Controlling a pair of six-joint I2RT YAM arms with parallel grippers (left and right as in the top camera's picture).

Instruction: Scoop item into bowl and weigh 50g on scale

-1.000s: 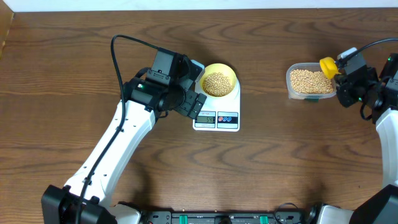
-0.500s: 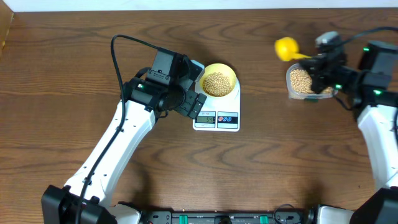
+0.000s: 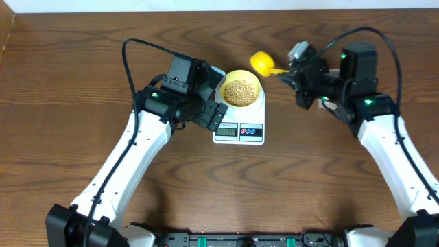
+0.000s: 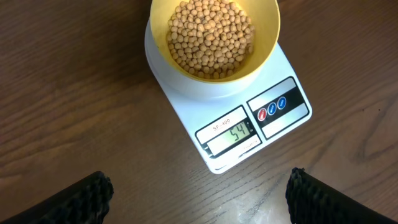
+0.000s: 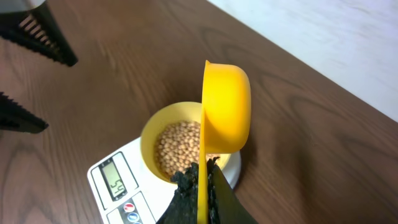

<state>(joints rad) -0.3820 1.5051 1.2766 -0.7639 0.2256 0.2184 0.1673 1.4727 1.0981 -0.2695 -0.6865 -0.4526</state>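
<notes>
Bowl of beans sits on the scale, whose display reads 54, judged over target. Scoop: handle clamped in the closed right gripper, head just beside the bowl's far-right rim, handle running back toward that arm. Left gripper: jaws wide, empty, left of the scale.

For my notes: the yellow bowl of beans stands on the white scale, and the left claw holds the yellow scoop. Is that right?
No: the right claw holds the yellow scoop, as the overhead view shows. The rest is correct.
</notes>
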